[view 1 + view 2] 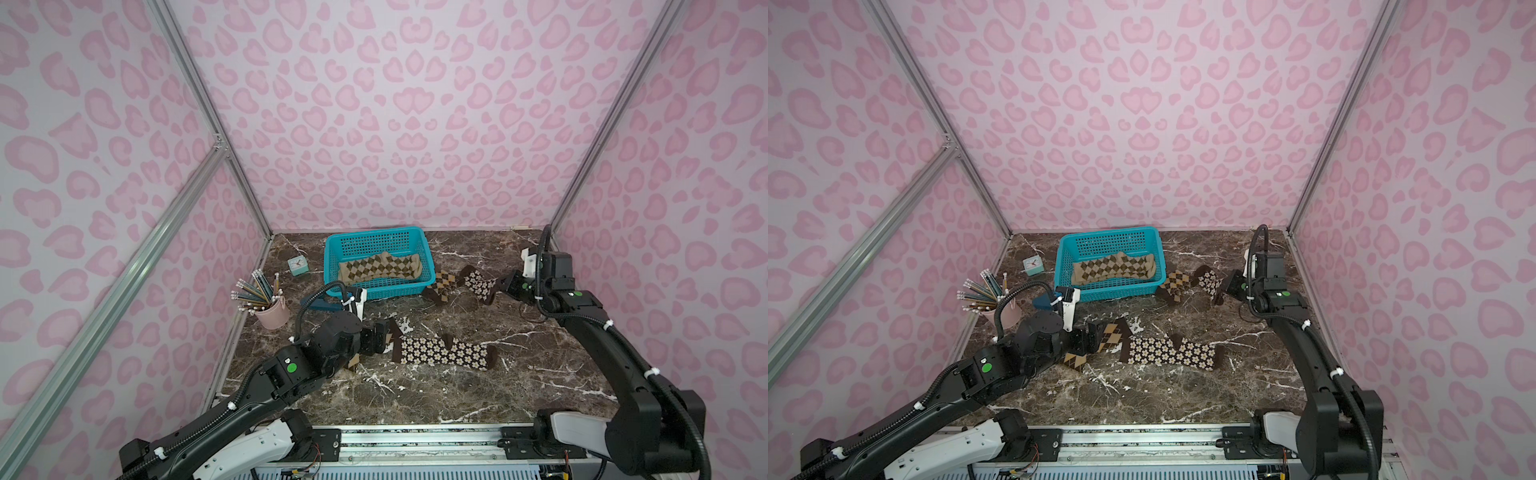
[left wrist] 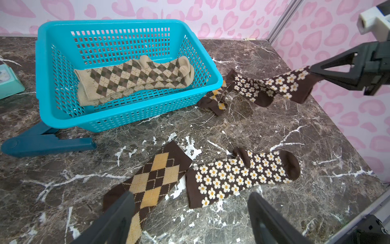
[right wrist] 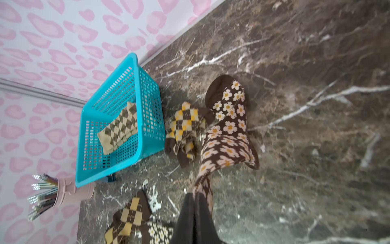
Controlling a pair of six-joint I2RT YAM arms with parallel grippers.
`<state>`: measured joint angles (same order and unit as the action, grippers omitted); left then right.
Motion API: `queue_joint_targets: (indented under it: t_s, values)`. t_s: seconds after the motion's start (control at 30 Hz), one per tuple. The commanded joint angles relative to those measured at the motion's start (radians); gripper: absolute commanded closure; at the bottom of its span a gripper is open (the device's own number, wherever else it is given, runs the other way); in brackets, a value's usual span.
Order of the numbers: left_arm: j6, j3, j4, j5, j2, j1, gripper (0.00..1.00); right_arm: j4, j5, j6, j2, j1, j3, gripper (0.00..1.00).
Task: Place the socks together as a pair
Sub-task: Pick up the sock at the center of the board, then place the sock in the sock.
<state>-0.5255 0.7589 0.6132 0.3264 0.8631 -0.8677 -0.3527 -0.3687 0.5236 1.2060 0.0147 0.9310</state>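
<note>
- The right pincer (image 2: 311, 72) is clamped on a flowered sock (image 2: 272, 84) and holds one end up near the basket (image 2: 130, 23).
- The left pincer (image 2: 191, 193) gapes wide and empty over the second flowered sock (image 2: 232, 175), which lies flat on the tabletop (image 2: 274, 126).

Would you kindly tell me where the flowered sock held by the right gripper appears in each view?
In a top view: held flowered sock, right of the turquoise basket, beyond a crumpled argyle sock.
In a top view: same place.
Left wrist: hanging from the right gripper, past the basket's corner.
Right wrist: stretching from the shut jaws, beside the argyle sock.
Shared landmark: the turquoise basket, in all four.
</note>
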Motion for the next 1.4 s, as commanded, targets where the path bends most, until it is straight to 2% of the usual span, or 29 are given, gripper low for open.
queue_joint_targets:
  t_s: [0.0, 0.1, 0.23, 0.57, 0.83, 1.07, 1.17, 1.27, 1.37]
  values:
    - [-0.01, -0.01, -0.071, -0.046, 0.006, -0.001, 0.13, 0.023, -0.054, 0.023, -0.116, 0.004, -0.048, 1.0]
    - [-0.017, -0.009, -0.097, -0.08, 0.021, -0.016, 0.13, 0.025, -0.091, 0.029, -0.182, 0.002, -0.025, 1.0]
    - [-0.022, 0.001, -0.101, -0.057, 0.027, -0.05, 0.13, -0.038, -0.165, 0.01, -0.171, 0.043, 0.065, 1.0]
    - [-0.039, 0.025, -0.029, 0.003, -0.063, -0.06, 0.14, -0.03, -0.168, 0.01, -0.086, 0.398, 0.187, 1.0]
    - [-0.069, -0.002, 0.049, 0.029, -0.151, -0.06, 0.13, 0.106, -0.192, 0.028, -0.039, 0.623, 0.081, 1.0]
    - [-0.09, -0.001, 0.057, 0.021, -0.184, -0.06, 0.13, 0.063, -0.206, -0.003, -0.098, 0.613, -0.008, 1.0]
    - [-0.103, -0.025, 0.028, -0.01, -0.168, -0.062, 0.14, 0.006, -0.157, 0.004, -0.158, 0.612, -0.068, 1.0]
    - [-0.114, -0.05, -0.015, -0.035, -0.145, -0.066, 0.14, 0.102, -0.221, 0.063, -0.233, 0.615, -0.164, 1.0]
    - [-0.124, -0.066, -0.04, -0.042, -0.124, -0.078, 0.15, 0.166, -0.249, 0.101, -0.241, 0.656, -0.235, 1.0]
